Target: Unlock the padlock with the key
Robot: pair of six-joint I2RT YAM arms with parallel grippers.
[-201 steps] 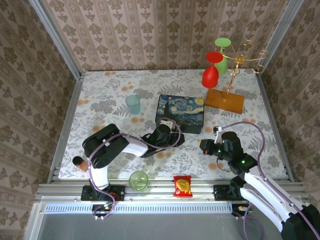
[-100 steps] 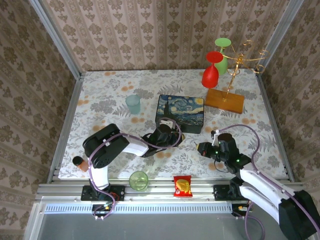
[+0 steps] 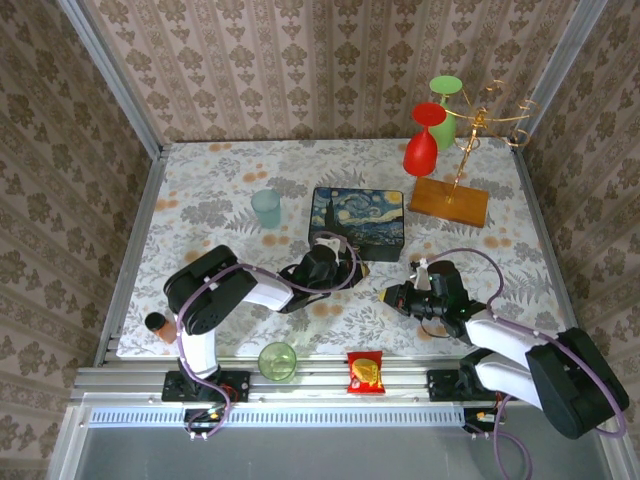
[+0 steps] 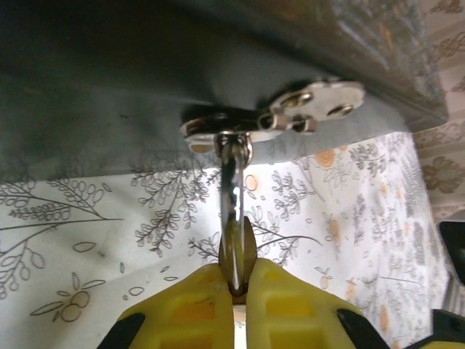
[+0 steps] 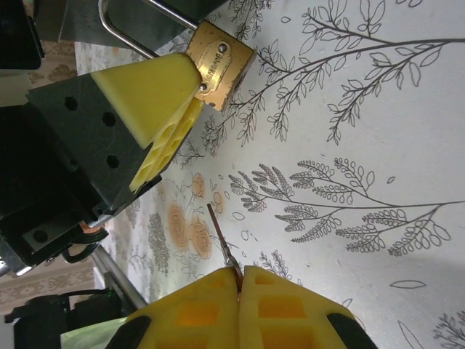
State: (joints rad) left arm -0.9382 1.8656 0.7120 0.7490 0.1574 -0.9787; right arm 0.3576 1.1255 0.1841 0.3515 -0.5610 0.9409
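Top view: left gripper (image 3: 330, 256) at front edge of dark rectangular box with Starry Night print (image 3: 357, 220); right gripper (image 3: 386, 296) near, pointing toward it.

Left wrist: yellow fingers pinch small brass-bodied padlock (image 4: 237, 251); thin silver shackle (image 4: 230, 171) threaded through shiny metal hasp (image 4: 276, 120) on box.

Right wrist: fingers pressed together on thin metal key (image 5: 220, 231); tip near padlock, apart.

Judgement: both grasps made; insertion and turn left to do.

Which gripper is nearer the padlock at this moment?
Left. The left gripper is shut on the padlock; the right gripper, shut on the key, is apart from it, with the key tip short of the brass body.
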